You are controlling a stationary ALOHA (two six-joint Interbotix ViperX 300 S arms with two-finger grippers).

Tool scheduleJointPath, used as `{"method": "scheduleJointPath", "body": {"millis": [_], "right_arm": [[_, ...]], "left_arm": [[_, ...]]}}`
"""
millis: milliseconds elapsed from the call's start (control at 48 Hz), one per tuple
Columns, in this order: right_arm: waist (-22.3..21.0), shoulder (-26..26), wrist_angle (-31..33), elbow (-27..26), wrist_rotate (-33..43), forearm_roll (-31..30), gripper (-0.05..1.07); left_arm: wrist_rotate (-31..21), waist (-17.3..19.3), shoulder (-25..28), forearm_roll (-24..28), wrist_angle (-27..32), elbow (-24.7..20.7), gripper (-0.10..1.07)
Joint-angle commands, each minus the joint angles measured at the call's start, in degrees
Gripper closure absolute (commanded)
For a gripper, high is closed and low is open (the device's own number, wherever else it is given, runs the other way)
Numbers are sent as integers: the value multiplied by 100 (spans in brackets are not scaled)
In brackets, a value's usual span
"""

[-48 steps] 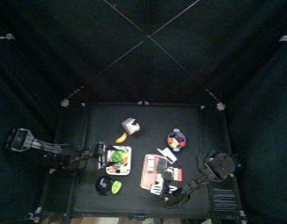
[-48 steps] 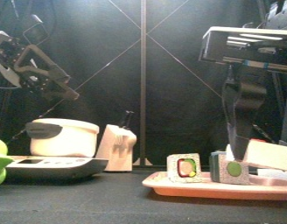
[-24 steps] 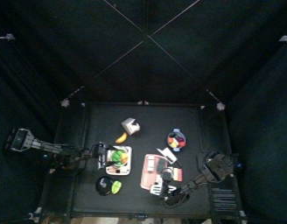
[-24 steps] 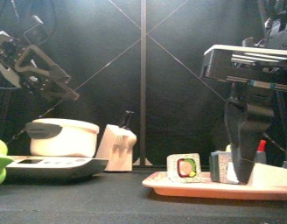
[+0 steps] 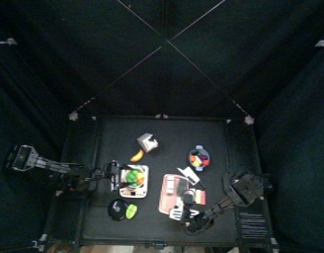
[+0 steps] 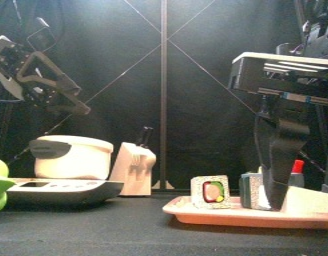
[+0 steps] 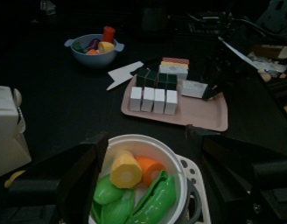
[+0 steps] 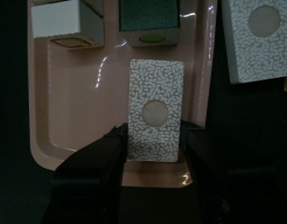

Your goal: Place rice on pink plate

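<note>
Rice (image 8: 157,111) flat on pink plate (image 8: 81,114), jaws apart.

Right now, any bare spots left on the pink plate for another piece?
The pink plate is bare beside the speckled rice block between the right gripper jaws, down to its near rim. The far end is crowded with sushi pieces.

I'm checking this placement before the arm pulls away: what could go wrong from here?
1. The right gripper stands open with a jaw on either side of the speckled rice block lying on the pink plate; lifting off-line could drag the block.
2. Other blocks crowd the plate, so a sideways move might knock them.
3. A second speckled block sits beside the plate's edge and may get bumped.
</note>
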Motion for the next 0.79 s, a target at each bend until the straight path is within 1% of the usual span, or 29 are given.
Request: {"method": "scheduleJointPath", "body": {"millis": [0,146,271,438,521,667,771], "right_arm": [[-18,-141,35,-70,0,-62,17],[9,-193,35,-88,-9,-149,15],[9,-290,114,-88,-62,-97,15],[18,-606,387,-88,-123,-123,15],[105,-791,571,-53,-132,-132,15],[264,-1046,853,158,-141,-132,15],[457,-1318,967,519,-193,-26,15]], "left_arm": [[-9,-9,0,-9,-26,-105,-5],[-9,-9,0,-9,-26,-105,-5],[-9,-9,0,0,-26,-114,-5],[0,-9,0,0,-26,-114,-5],[0,-9,0,-9,-26,-114,-5],[0,-9,0,0,-26,-123,-5],[0,-9,0,0,-26,-132,-5]]}}
